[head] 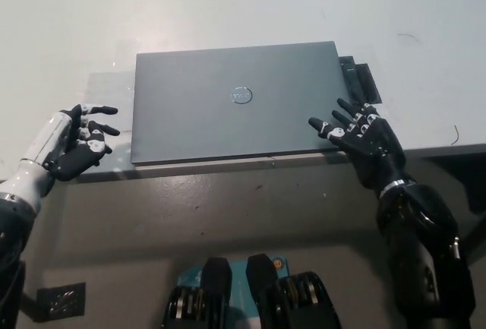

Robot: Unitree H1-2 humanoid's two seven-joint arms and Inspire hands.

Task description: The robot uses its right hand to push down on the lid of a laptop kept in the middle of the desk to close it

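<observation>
Head view: the black right hand (364, 137) sits at the near right corner of the laptop (235, 112), fingers spread and extended, gripping nothing. Whether the fingertips touch the lid cannot be determined. The laptop lies flat in the middle of the desk (228, 10), lid fully down, logo facing up, front edge near the desk's front edge. A dark object (363, 82) projects from behind its right side. The white left hand (76, 149) hovers above the desk's left front edge, fingers loosely curled, empty. Judged status: closing complete; only withdrawal of the right hand is left.
</observation>
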